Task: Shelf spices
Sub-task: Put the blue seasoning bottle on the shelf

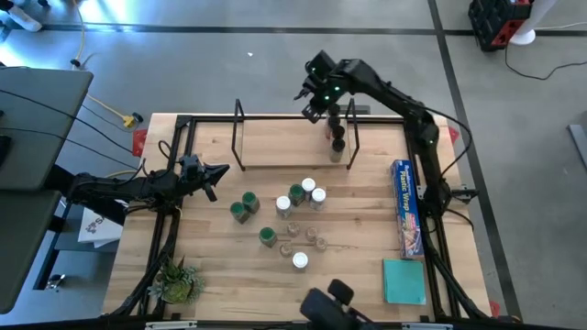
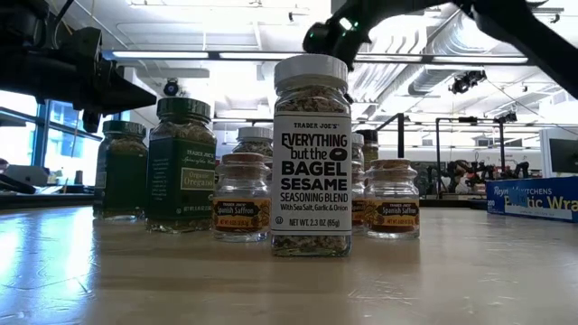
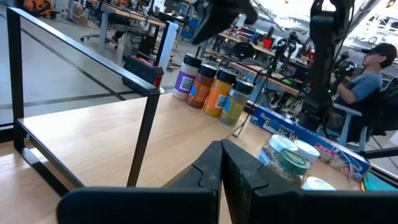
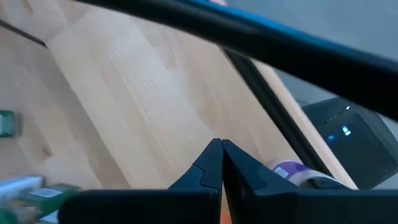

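The shelf (image 1: 284,147) is a light plank with black hoop ends, at the table's far side; the left wrist view shows its plank (image 3: 93,137). Several jars (image 1: 337,136) stand on its bases in a row at its right end (image 3: 211,87). More spice jars (image 1: 293,211) stand upright in a cluster mid-table, with a bagel seasoning jar (image 2: 312,153) nearest the low camera. My right gripper (image 1: 312,108) hovers shut above the shelf's right end, beside the row (image 4: 221,155). My left gripper (image 1: 218,174) is shut, well above the table's left part, pointing level toward the shelf's front edge.
A long blue plastic-wrap box (image 1: 407,206) lies along the table's right edge, with a teal pad (image 1: 404,280) nearer the front. A small plant (image 1: 176,280) sits at the near left corner. A seated person (image 3: 367,74) shows beyond the table.
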You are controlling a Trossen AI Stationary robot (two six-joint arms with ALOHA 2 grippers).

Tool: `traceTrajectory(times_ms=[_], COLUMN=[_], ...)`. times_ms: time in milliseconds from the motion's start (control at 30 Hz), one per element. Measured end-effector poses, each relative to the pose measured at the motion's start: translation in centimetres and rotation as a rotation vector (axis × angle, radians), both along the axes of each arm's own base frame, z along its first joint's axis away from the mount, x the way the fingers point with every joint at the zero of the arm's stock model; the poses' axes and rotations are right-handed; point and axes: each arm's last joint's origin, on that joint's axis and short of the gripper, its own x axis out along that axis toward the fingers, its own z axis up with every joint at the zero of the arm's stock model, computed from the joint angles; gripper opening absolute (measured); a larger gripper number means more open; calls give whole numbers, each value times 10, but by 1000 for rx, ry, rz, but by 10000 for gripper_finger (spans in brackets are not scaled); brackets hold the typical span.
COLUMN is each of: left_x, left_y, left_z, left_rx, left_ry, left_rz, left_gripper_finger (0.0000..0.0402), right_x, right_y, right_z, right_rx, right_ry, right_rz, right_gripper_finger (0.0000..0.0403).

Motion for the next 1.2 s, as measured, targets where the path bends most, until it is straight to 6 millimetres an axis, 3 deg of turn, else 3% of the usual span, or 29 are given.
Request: traceTrajectory(times_ms=[267, 567, 1000, 1200], left_x=[0, 0, 0, 0], left_y=[0, 0, 0, 0], left_z=[0, 0, 0, 0], left_rx=[0, 0, 0, 0], left_ry=[1, 0, 0, 0], left_rz=[-1, -1, -1, 0], left_gripper_finger=[5, 5, 5, 5], right_x=[3, -9, -14, -13], right_y=[11, 10, 8, 8], right_z=[-15, -29, -27, -7], right_rx=[15, 57, 59, 39], right_ry=[113, 307, 326, 252], right_rz=[153, 164, 162, 156], right_gripper_finger=[2, 2, 2, 2])
